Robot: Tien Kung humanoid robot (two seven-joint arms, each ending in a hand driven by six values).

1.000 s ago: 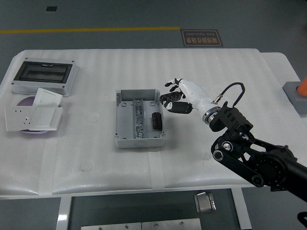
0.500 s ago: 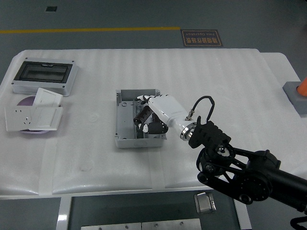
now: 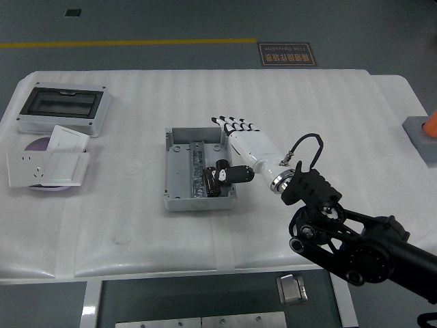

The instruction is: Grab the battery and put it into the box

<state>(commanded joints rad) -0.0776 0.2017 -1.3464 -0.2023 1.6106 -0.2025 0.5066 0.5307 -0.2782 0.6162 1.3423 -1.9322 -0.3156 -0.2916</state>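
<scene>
Over box (image 3: 179, 195) | right hand (image 3: 240, 145) fingers (image 3: 231, 123) spread, empty | battery (image 3: 212, 182) inside | sockets (image 3: 46, 164) far left

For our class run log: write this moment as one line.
right robot hand: open, fingers extended, over box right edge | battery: in box | left arm: out of view

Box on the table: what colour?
Light grey box, open top; clearest in the head view.

The right arm (image 3: 355, 239) reaches in from the lower right, its white right hand (image 3: 246, 147) over the grey box's (image 3: 179, 195) right rim, fingers extended flat, thumb spread apart from them, gripping nothing as far as shows.
</scene>
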